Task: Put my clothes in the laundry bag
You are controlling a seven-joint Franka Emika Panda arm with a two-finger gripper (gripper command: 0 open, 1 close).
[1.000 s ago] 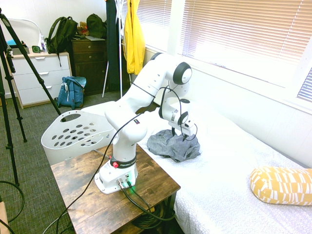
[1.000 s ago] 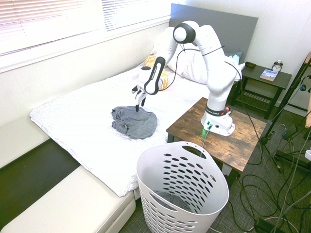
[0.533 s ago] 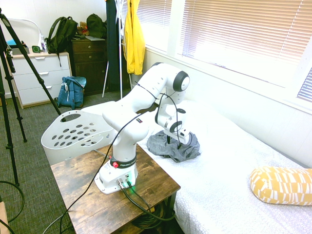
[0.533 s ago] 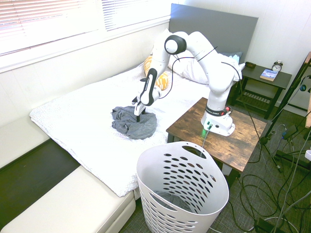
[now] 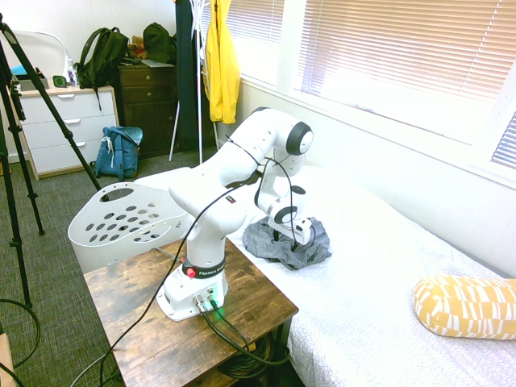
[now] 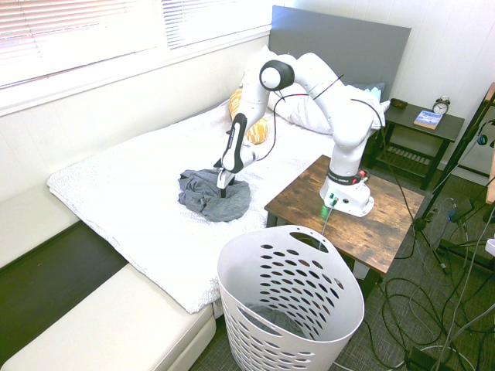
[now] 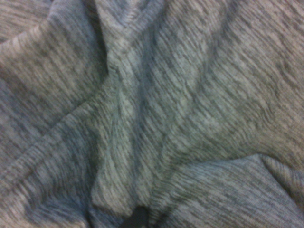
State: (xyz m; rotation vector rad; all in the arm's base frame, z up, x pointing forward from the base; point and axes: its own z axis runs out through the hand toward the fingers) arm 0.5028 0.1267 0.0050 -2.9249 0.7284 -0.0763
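Note:
The clothes (image 5: pixel 302 250) (image 6: pixel 203 198) are a wrinkled grey-blue bundle lying on the white bed, near the edge that faces the wooden side table. My gripper (image 5: pixel 281 237) (image 6: pixel 223 190) points straight down with its open fingers pressed into the top of the bundle. Grey-blue folds of the clothes (image 7: pixel 152 114) fill the whole wrist view at very close range. The laundry bag (image 5: pixel 121 218) (image 6: pixel 290 297), a white basket with oval holes, stands on the floor beside the side table and the bed.
The wooden side table (image 5: pixel 258 310) (image 6: pixel 390 224) stands beside the bed and the basket. A yellow patterned pillow (image 5: pixel 468 306) lies further up the bed. A yellow jacket (image 5: pixel 222 60), a blue backpack (image 5: pixel 118 151) and dressers stand at the far wall.
The arm has lowered and swung slightly toward the side table, bringing the gripper from just above the clothes down into the bundle. The clothes have stayed in place.

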